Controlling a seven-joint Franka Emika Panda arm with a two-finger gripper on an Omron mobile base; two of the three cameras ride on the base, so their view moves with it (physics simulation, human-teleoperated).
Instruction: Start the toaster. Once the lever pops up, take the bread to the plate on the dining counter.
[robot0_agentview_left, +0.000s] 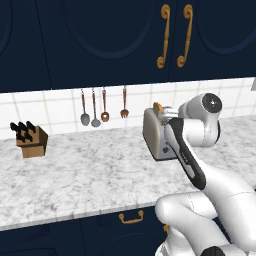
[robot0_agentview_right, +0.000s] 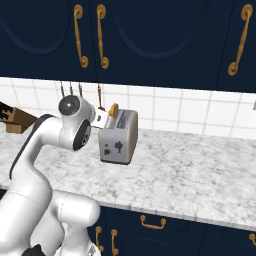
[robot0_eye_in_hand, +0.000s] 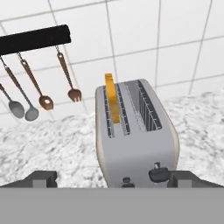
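The silver-grey toaster (robot0_eye_in_hand: 133, 144) stands on the marbled wall counter (robot0_agentview_left: 90, 170), also seen as toaster (robot0_agentview_left: 156, 134) and toaster (robot0_agentview_right: 120, 137). The bread (robot0_eye_in_hand: 111, 103) stands upright in its left slot, the top sticking out; bread (robot0_agentview_right: 114, 110) shows there too. On the end panel facing me are a small dark lever (robot0_eye_in_hand: 127, 180) and a round knob (robot0_eye_in_hand: 158, 173). My gripper (robot0_eye_in_hand: 114, 179) hovers just in front of that panel, open, one fingertip on each side, holding nothing. The plate and the dining counter are out of view.
Several spoons and a fork (robot0_eye_in_hand: 74, 94) hang from a dark rail (robot0_eye_in_hand: 35, 38) on the tiled wall left of the toaster. A knife block (robot0_agentview_left: 31, 140) stands far left. Navy wall cabinets (robot0_agentview_left: 125, 40) hang overhead. Bare counter (robot0_agentview_right: 190, 170) lies right of the toaster.
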